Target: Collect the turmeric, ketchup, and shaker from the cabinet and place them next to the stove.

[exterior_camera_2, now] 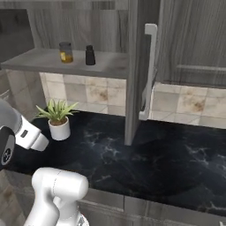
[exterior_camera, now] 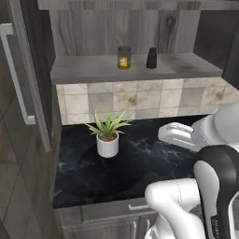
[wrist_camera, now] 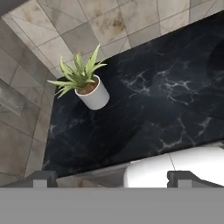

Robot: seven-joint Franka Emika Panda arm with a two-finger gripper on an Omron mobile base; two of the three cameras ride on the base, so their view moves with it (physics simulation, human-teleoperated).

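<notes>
Gripper (wrist_camera: 112, 177) spread wide and empty over the black marble counter (wrist_camera: 166, 100), aimed down near the potted plant (wrist_camera: 87, 85); turmeric (exterior_camera: 124, 57) and shaker (exterior_camera: 151, 58) stand upright on the cabinet (exterior_camera: 135, 69) shelf, well above me and farther back.

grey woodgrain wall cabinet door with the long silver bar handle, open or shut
Open. The grey woodgrain cabinet door stands edge-on, swung outward, leaving the grey shelf exposed with the orange-filled glass jar and slim dark shaker on it.

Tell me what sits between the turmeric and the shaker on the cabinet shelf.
Nothing: in both base views the shelf is bare between the turmeric and the shaker, which stand apart.
</notes>
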